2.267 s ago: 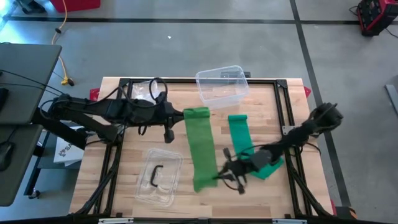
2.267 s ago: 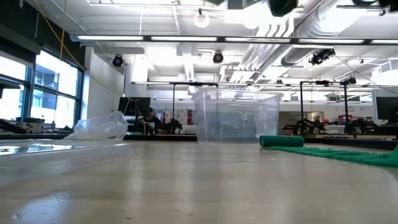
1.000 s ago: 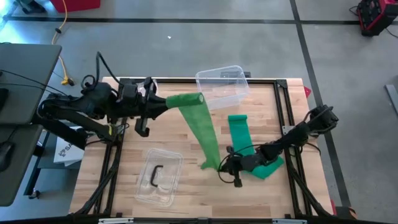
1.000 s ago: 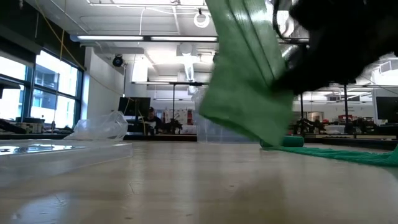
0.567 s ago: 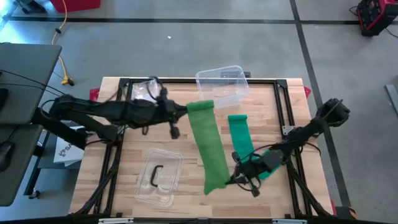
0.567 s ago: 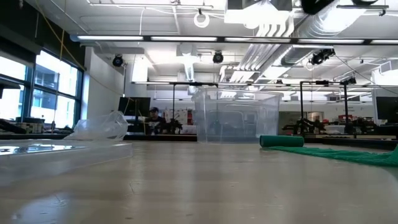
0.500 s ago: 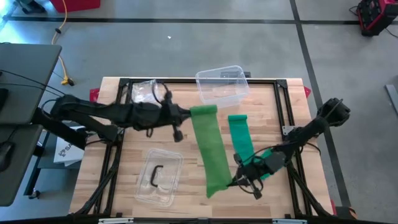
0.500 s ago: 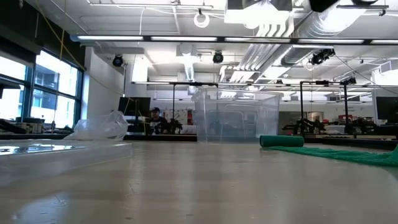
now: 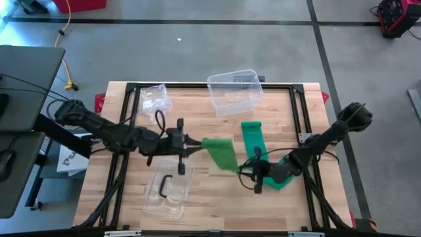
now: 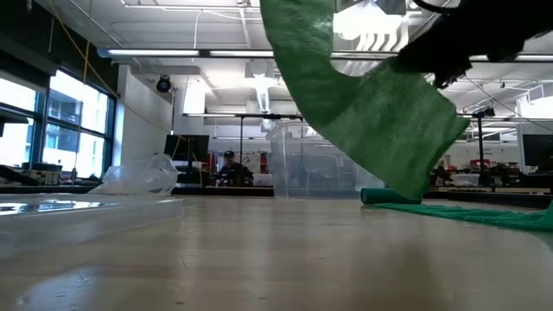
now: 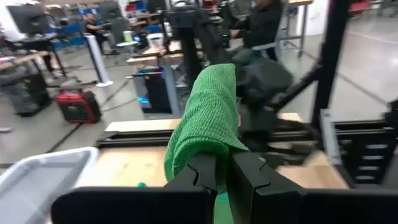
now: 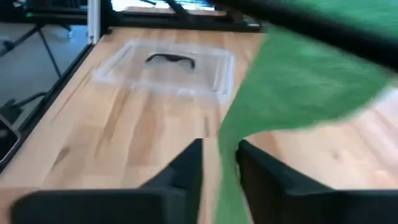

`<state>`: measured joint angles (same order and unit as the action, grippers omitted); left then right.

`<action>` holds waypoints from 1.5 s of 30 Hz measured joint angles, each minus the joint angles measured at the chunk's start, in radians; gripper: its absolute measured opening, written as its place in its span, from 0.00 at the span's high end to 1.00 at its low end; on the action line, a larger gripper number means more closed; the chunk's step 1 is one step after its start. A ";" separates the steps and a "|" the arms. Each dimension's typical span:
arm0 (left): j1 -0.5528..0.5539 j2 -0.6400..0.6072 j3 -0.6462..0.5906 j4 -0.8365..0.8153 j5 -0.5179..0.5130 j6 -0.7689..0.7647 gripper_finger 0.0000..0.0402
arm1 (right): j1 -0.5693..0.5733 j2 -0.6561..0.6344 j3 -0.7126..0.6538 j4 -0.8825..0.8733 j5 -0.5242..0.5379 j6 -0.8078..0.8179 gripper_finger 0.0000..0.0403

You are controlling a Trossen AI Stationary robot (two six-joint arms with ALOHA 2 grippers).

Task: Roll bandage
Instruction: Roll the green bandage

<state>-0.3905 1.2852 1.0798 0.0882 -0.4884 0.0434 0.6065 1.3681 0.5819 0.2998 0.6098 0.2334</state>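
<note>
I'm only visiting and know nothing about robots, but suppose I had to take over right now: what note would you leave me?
Left end effector: shut on one end of a green bandage, held up off the table.
Right end effector: fingers slightly apart around the bandage's other end; whether it grips firmly is unclear.
A second green bandage lies flat on the table, its far end already rolled a little.
Clear bin at the back, its lid near the front, a plastic bag at the back left.
Done: one bandage picked up. Left: roll both.
</note>
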 joint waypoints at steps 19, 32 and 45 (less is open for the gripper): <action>-0.104 -0.008 0.000 0.071 0.109 -0.026 0.98 | 0.139 -0.037 0.378 -0.041 0.150 -0.665 0.39; -0.101 -0.007 0.000 0.064 0.004 -0.039 0.98 | 0.141 0.125 0.618 -0.038 0.367 -0.863 0.39; -0.101 0.002 -0.001 0.063 -0.011 -0.039 0.98 | 0.056 0.121 0.618 -0.035 0.293 -0.783 0.39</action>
<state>-0.4919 1.2873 1.0790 0.1516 -0.4991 0.0044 0.6621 1.4892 1.1995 0.2652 0.9028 -0.5494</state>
